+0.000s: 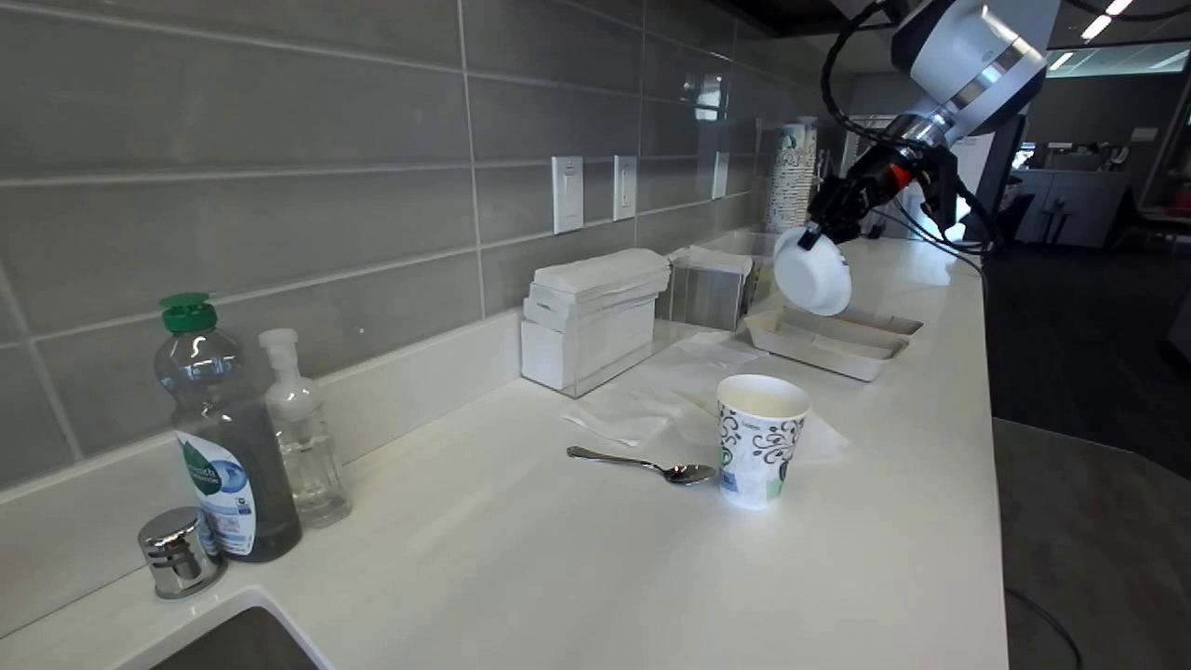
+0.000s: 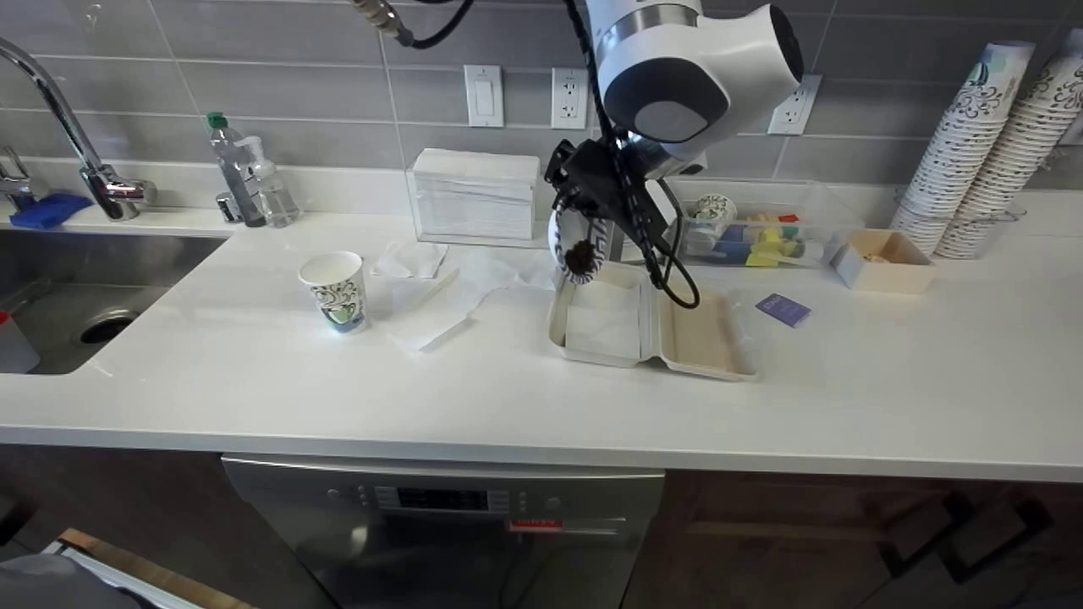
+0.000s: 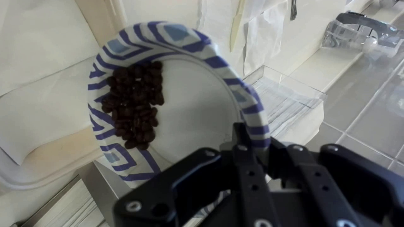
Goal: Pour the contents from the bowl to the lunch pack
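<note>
My gripper [image 3: 257, 142] is shut on the rim of the bowl [image 3: 195, 101], with one finger inside and one outside. The bowl is white outside with a blue patterned inside rim. Dark brown beans [image 3: 135, 104] are gathered at the bowl's side away from the fingers. In both exterior views the bowl [image 1: 814, 274] [image 2: 575, 227] hangs steeply tilted above the lunch pack [image 1: 809, 354]. The lunch pack [image 2: 711, 338] lies open on the counter, pale with a beige inside and white paper in one half. It also fills the left of the wrist view [image 3: 69, 145].
A paper cup [image 1: 758, 456] and a spoon [image 1: 642, 463] lie nearer the sink [image 2: 110, 296]. A napkin holder [image 2: 478, 199] and a clear bin of packets [image 2: 761, 237] stand along the wall. Loose napkins [image 2: 457, 296] lie beside the lunch pack. Cup stacks [image 2: 964, 152] stand farther along.
</note>
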Controlling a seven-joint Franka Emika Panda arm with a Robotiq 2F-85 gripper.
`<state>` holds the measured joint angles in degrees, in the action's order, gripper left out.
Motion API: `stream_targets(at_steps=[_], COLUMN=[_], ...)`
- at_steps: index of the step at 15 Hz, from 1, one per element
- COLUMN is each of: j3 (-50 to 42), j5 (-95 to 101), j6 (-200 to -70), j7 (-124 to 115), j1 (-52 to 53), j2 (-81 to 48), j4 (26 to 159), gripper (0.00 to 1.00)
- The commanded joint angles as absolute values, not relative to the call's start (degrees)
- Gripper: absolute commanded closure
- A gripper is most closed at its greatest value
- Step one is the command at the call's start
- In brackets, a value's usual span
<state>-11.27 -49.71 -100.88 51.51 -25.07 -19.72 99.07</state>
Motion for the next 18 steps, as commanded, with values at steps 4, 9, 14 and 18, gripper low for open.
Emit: stream_targets(at_steps=[4,9,14,18], j3=[-11.17,-11.06,-11.12,-11.36], j5=[-54.63,-58.18,-61.28,-62.71], j6=[-94.47,-90.40,-85.90,-82.45], j7=[55.15,56.28,57.10,57.16], j1=[-27.43,-28.87,-30.48,-31.75], j2=[-25.43,-28.66,-31.20,-32.66], j4=[93.51,90.72,88.23,86.59], gripper=[0.98,0.98,0.98,0.98])
